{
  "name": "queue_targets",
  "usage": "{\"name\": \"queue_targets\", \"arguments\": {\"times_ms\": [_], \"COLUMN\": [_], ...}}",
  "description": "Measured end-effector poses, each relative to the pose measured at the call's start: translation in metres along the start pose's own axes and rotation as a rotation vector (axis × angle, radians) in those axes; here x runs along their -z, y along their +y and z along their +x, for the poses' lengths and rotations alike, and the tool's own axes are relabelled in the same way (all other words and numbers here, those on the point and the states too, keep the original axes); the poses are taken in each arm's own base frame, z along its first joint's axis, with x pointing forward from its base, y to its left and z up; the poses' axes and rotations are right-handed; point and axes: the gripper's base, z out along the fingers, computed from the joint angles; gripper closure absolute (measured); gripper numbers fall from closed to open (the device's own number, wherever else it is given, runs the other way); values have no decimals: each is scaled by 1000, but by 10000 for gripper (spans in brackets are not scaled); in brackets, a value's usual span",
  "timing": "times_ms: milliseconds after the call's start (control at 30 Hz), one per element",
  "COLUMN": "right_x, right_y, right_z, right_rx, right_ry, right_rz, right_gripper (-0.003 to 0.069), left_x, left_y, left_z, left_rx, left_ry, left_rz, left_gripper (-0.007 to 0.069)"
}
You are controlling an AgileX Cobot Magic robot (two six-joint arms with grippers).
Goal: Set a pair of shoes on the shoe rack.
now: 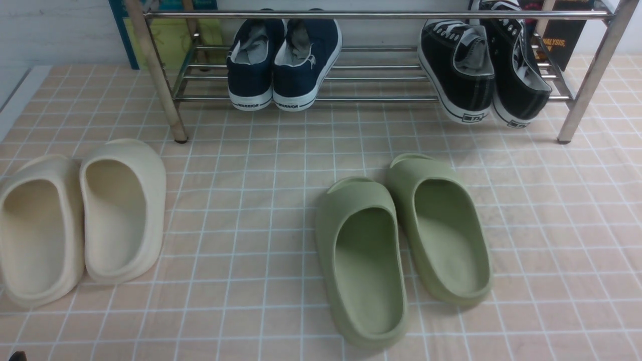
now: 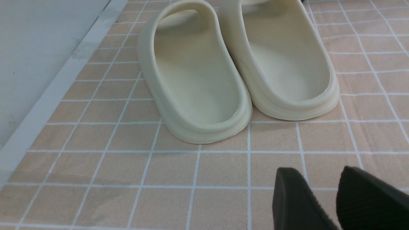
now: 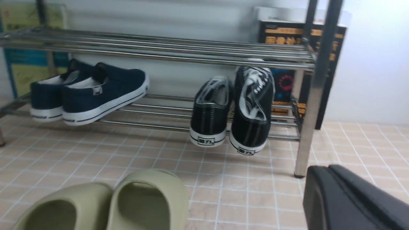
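The two black sneakers sit side by side at the right end of the silver shoe rack's (image 1: 381, 15) lower bars, heels toward me. The left one (image 1: 459, 70) is tilted and so is the right one (image 1: 516, 70). Both show in the right wrist view, the left sneaker (image 3: 209, 111) and the right sneaker (image 3: 252, 108), under the rack's top bars (image 3: 159, 48). My right gripper (image 3: 322, 172) is shut and empty, high over the floor in front of the rack's right post. My left gripper (image 2: 319, 179) is open and empty, just in front of the cream slides.
Navy "WARRIOR" sneakers (image 1: 283, 60) sit on the rack's lower bars at the left. Olive-green slides (image 1: 401, 240) lie on the tiled floor at centre. Cream slides (image 1: 80, 215) lie at the left and also show in the left wrist view (image 2: 243, 64). Boxes stand behind the rack.
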Motion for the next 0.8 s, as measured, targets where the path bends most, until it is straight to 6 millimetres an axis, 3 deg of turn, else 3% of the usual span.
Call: {"name": "queue_targets", "arguments": {"times_ms": [300,800], "right_x": [11,15], "right_y": [-16,-18], "right_z": [84,103], "right_rx": [-45,-68], "right_ry": [84,288], "right_rz": [173,214], "right_gripper": [678,678], "left_x": [0,0], "left_y": [0,0], "left_z": [0,0], "left_rx": [0,0], "left_ry": [0,1], "left_rz": [0,0], "left_gripper": [385,385]}}
